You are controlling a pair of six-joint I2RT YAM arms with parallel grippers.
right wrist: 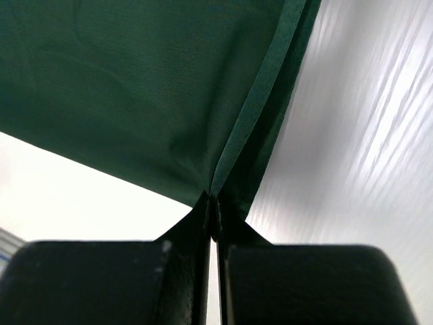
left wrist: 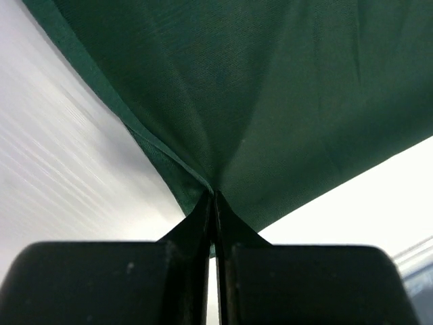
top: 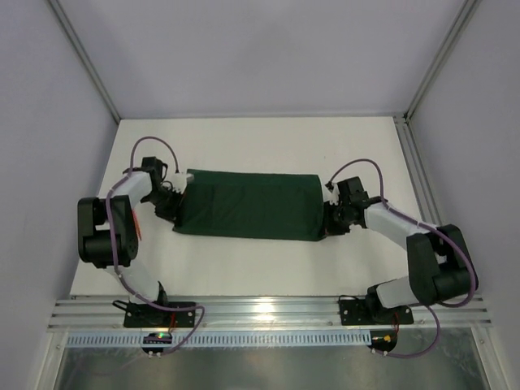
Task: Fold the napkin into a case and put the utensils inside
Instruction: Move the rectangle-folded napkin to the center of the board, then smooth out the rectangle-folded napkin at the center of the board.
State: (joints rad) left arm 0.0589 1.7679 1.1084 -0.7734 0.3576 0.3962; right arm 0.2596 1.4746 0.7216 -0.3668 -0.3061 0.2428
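Left gripper [left wrist: 214,198] clamped on napkin [top: 248,207] corner at 9 o'clock end. Napkin flat mid-table [top: 244,150], dark green oblong running 9 to 3 o'clock. Right gripper [right wrist: 215,200] pinched shut on hemmed corner at 3 o'clock. Soft, light, limp cloth, likely to sag; best gripped at corners on hem.
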